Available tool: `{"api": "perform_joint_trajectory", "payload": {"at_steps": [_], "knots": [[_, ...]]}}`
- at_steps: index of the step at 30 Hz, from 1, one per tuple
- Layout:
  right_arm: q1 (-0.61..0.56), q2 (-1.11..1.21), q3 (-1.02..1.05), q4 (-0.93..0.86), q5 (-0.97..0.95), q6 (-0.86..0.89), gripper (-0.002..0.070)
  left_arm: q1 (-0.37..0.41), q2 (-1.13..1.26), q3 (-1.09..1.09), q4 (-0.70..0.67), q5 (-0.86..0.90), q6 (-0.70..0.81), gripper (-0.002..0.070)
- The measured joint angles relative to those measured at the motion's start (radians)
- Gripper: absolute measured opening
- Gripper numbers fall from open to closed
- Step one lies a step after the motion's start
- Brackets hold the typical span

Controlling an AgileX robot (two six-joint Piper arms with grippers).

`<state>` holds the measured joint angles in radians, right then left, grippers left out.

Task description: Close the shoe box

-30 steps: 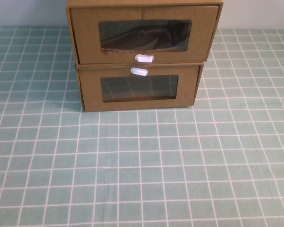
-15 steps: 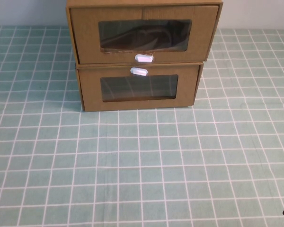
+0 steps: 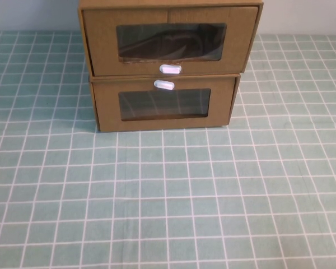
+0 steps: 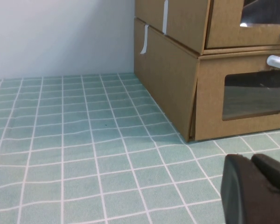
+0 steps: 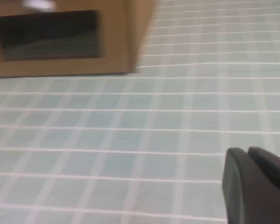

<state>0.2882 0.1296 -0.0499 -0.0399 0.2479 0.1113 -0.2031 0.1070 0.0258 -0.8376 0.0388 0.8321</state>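
Observation:
The shoe box point(image 3: 101, 50) is the upper of two stacked brown cardboard boxes at the table's far middle. It has a wide crinkled clear window point(image 3: 171, 42) with a small white pull tab point(image 3: 170, 69) below it. Its front stands slightly forward of the front of the box under it, as the left wrist view point(image 4: 186, 23) shows. My left gripper point(image 4: 249, 158) is shut and empty, low over the cloth, well away from the stack's front left corner. My right gripper point(image 5: 246, 151) is shut and empty, low over the cloth, well in front of the stack. Neither gripper shows in the high view.
The lower cardboard box point(image 3: 106, 106) has its white tab point(image 3: 164, 84) above a smaller window and also shows in the right wrist view point(image 5: 116, 42). A green checked cloth point(image 3: 168, 196) covers the table. A pale wall point(image 4: 60, 32) stands behind.
The dark tip of my right arm at the bottom right corner of the high view has left the picture. The boxes have not moved.

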Motion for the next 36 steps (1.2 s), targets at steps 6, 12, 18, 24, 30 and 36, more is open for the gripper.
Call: {"api": "perform_joint_trajectory", "payload": {"at_steps": [6,12,18,24,30,36], "knots": [[-0.231,-0.108,0.077,-0.029,-0.042,0.0,-0.0011,0.0,0.0,0.0,0.0,0.0,0.0,-0.0005],[-0.249,-0.137,0.077,-0.038,0.047,-0.039,-0.0011,0.0,-0.001,0.0,0.0,0.0,0.0,-0.0005],[-0.249,-0.137,0.077,-0.031,0.094,-0.047,-0.0011,0.0,-0.001,0.0,0.0,-0.002,0.0,-0.0005],[-0.249,-0.137,0.077,-0.029,0.096,-0.049,-0.0011,0.0,-0.001,0.0,0.0,-0.002,0.0,-0.0005],[-0.249,-0.137,0.077,-0.029,0.096,-0.049,-0.0011,0.0,-0.001,0.0,0.0,-0.002,0.0,-0.0005],[-0.249,-0.137,0.077,-0.027,0.096,-0.049,-0.0012,0.0,-0.001,0.0,0.0,-0.002,0.0,-0.0005]]}}
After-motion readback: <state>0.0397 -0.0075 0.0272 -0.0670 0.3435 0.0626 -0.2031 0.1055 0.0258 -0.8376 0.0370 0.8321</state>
